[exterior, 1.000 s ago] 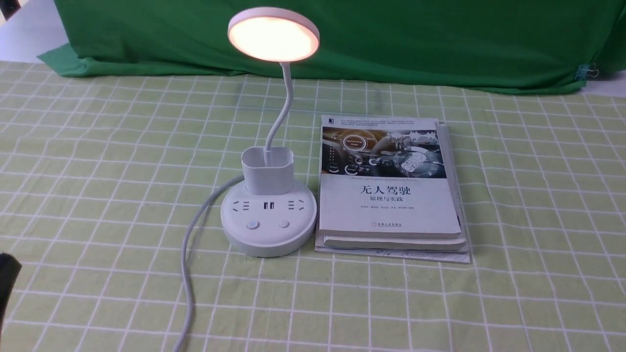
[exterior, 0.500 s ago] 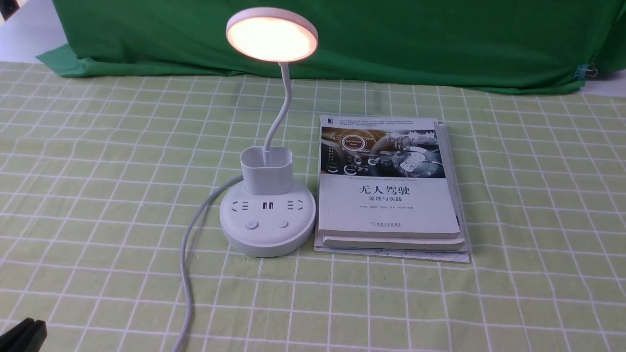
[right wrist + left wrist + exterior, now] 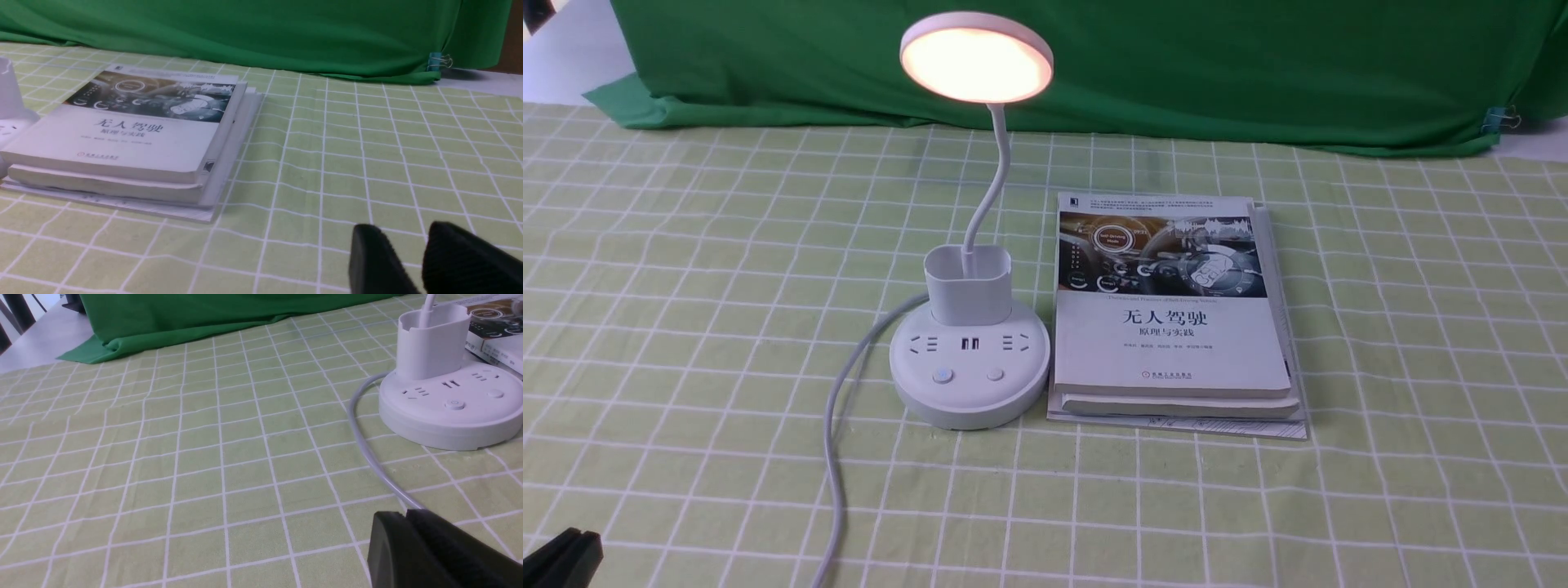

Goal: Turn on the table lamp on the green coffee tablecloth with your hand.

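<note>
The white table lamp stands mid-table on the green coffee tablecloth, and its round head glows warm. Two buttons sit on the front of its base. My left gripper, the hand, is low at the near-left corner, well away from the lamp. The left gripper is shut on nothing, well to the left of the white cord. The right gripper hovers open and empty over bare cloth, right of the books; it is outside the front view.
A stack of books lies against the lamp base's right side. The cord runs from the base toward the near edge. A dark green backdrop cloth closes the far side, with a binder clip at its right end.
My left gripper has drawn back from the left edge down into the near-left corner. The lamp has stayed in place and lit throughout.
</note>
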